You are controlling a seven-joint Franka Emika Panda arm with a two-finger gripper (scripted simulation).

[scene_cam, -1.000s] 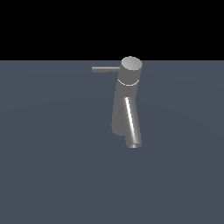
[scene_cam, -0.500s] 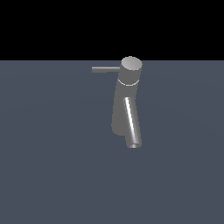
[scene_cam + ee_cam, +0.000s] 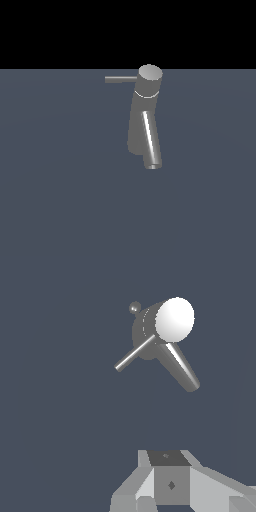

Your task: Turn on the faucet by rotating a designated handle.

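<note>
The grey metallic faucet [image 3: 140,125] stands on the dark floor with a tapered column and a round flat cap [image 3: 150,73]. The handle [image 3: 121,79], a thin straight rod, sticks out of the cap toward the exterior view's left. The thicker spout [image 3: 151,142] slants down toward the camera. The wrist view looks down on the cap [image 3: 174,318], the handle [image 3: 134,354] and the spout [image 3: 181,368]. My gripper [image 3: 175,503] shows only at that picture's edge, well apart from the faucet, with its fingers spread and nothing between them. The exterior view does not show it.
A flat dark grey-blue floor [image 3: 60,200] surrounds the faucet, under a black background. A small round knob [image 3: 135,307] sits beside the cap in the wrist view.
</note>
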